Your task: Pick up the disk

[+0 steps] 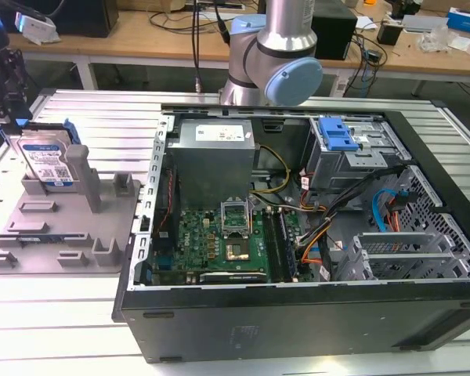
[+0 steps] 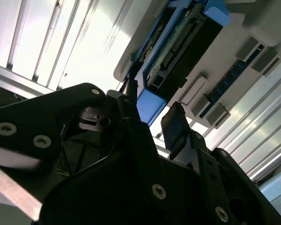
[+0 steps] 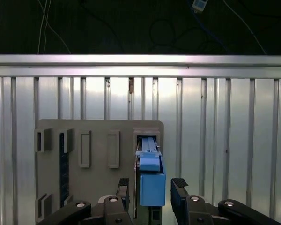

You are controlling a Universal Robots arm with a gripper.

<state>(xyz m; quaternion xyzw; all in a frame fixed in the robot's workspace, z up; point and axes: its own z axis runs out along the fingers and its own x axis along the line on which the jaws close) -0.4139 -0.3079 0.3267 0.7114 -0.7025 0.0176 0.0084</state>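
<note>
Nearest in the exterior view, an open computer case [image 1: 298,321] lies on a ribbed metal table [image 1: 55,321], with its green motherboard [image 1: 219,243] and bundled cables exposed. A grey metal power supply [image 1: 215,153] sits at the case's far side. Just beside the case, on the exterior view's left, lies a grey plastic holder [image 1: 63,231] with upright posts and slots. The disk [image 1: 47,160] stands on edge in a slot at the holder's far left corner, its white and blue label facing the near side.

The gripper [image 3: 151,183] hangs directly over the disk. In both wrist views its dark fingers [image 3: 179,190] are spread apart, one on each side of the disk's blue rail [image 3: 152,197]. A narrow gap shows on both sides, so nothing is clamped and the disk rests in its slot.

Behind the case rises the arm's silver and pale-blue joint [image 1: 282,70]. Farther off, wooden benches [image 1: 149,43] carry cables and boxes.
</note>
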